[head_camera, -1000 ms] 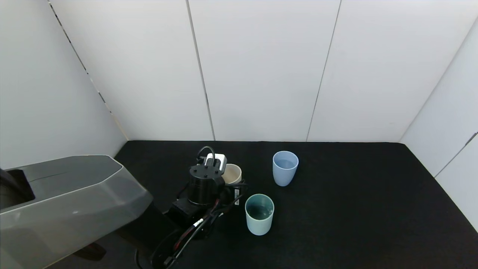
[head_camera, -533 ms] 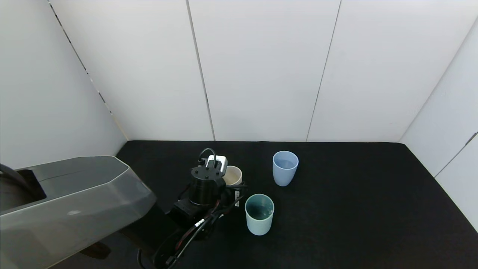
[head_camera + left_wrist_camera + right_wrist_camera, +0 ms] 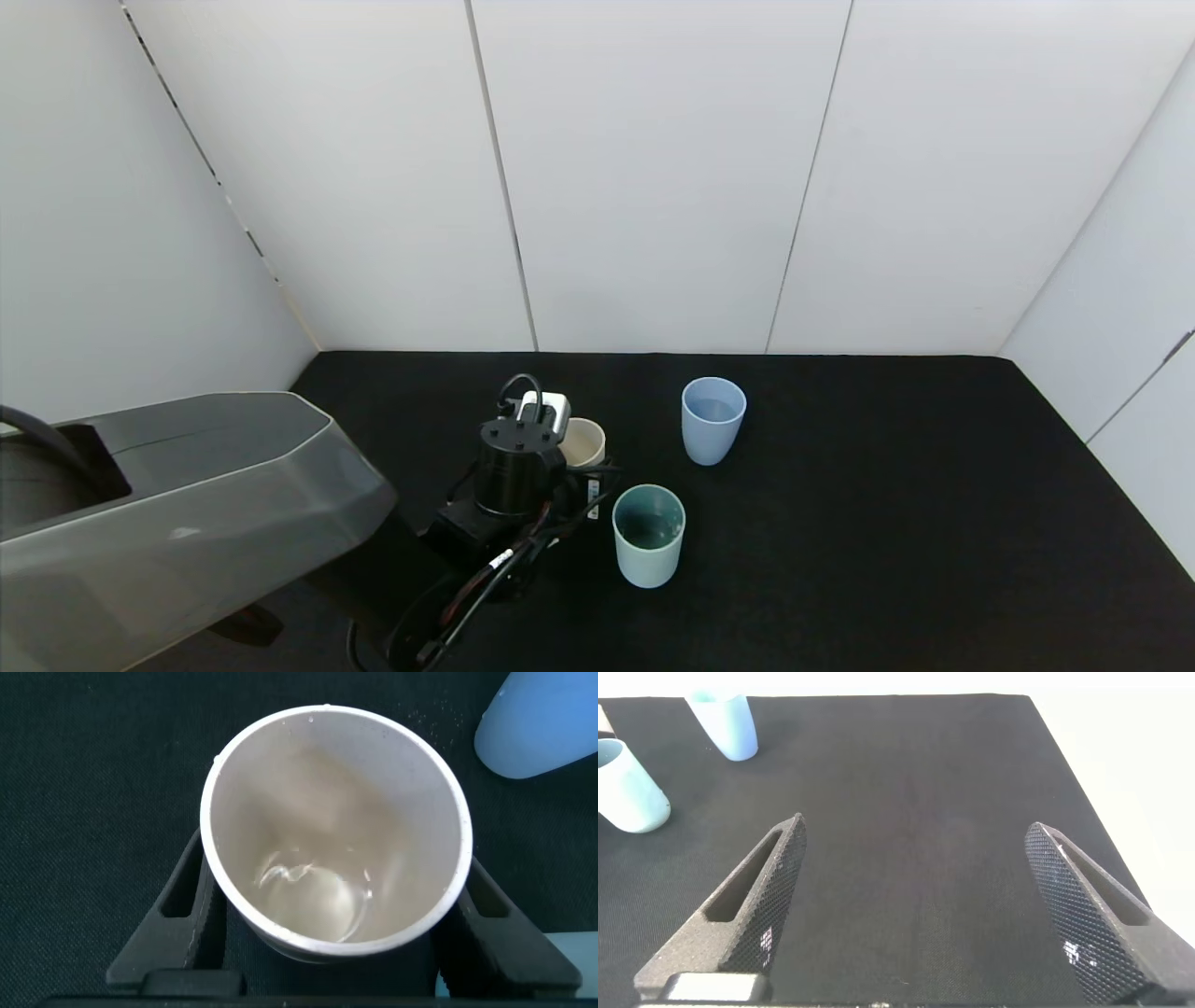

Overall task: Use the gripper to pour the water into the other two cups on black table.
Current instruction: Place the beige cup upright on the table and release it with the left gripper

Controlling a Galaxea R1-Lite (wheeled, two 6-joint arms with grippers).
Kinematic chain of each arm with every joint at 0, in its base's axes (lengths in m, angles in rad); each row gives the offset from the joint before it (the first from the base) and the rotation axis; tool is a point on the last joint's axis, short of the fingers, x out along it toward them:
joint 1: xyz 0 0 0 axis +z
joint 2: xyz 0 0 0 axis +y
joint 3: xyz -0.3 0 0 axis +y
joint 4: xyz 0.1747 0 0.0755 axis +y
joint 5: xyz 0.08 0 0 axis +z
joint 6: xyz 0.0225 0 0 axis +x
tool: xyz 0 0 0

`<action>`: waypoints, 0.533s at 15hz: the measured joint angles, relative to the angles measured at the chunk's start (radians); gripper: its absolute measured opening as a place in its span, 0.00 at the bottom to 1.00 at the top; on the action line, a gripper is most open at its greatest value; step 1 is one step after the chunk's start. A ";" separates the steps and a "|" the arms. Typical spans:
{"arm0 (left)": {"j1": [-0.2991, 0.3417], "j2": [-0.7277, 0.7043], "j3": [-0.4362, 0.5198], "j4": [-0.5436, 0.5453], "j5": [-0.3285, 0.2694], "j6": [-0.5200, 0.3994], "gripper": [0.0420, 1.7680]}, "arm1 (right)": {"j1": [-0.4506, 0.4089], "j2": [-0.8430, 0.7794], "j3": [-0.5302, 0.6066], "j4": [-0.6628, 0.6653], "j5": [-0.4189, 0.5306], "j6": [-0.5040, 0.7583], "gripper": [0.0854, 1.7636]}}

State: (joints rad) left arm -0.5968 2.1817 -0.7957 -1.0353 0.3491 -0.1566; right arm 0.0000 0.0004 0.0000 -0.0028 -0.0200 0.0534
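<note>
Currently the left tool [image 3: 571,446] clamps the upright beige cup [image 3: 336,831] at mid-frame on the black surface [image 3: 887,523], with the teal cup [image 3: 648,534] just lower right and the blue cup [image 3: 713,420] farther right.

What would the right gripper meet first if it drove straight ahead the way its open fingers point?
Probably only the black table: between the right gripper's open fingers lies bare felt. The blue cup and teal cup stand off to one side, though depth is hard to judge.
</note>
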 joint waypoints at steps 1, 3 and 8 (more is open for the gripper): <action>0.000 0.000 0.000 0.000 0.000 0.002 0.68 | 0.000 0.000 0.000 0.000 0.000 0.000 0.97; 0.000 0.001 0.000 -0.002 0.000 0.008 0.68 | 0.000 0.000 0.000 0.000 0.000 0.000 0.97; 0.000 0.004 0.001 -0.006 0.000 0.013 0.82 | 0.000 0.000 0.000 0.000 0.000 0.000 0.97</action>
State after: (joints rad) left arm -0.5968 2.1860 -0.7947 -1.0415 0.3491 -0.1438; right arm 0.0000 0.0004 0.0000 -0.0028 -0.0200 0.0534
